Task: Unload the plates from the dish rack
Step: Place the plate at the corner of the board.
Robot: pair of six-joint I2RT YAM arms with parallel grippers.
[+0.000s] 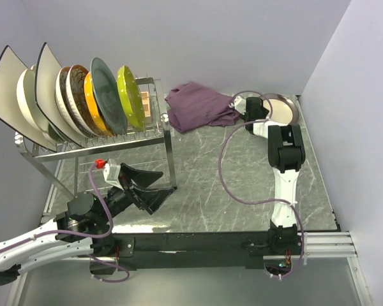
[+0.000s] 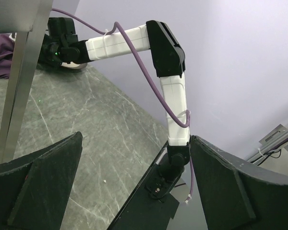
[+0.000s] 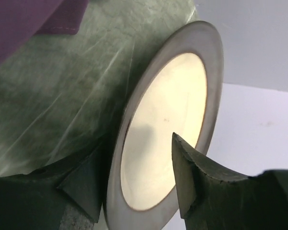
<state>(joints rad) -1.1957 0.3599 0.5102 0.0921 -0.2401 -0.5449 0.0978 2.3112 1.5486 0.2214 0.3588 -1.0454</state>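
We saw the right arm [image 1: 284, 150] stretched to the far-right corner, the right gripper [image 3: 137, 146] parted around the rim of a cream plate [image 3: 168, 110] there, and the left gripper [image 2: 134, 136] gaping empty, high beside the loaded dish rack [image 1: 108, 145].

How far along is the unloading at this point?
Done: one grey-rimmed plate is out, at the far right corner of the table. In hand: the right gripper straddles its rim; grip unclear. Remaining: about eight plates stand in the dish rack; the left gripper hangs open, empty, by its leg.
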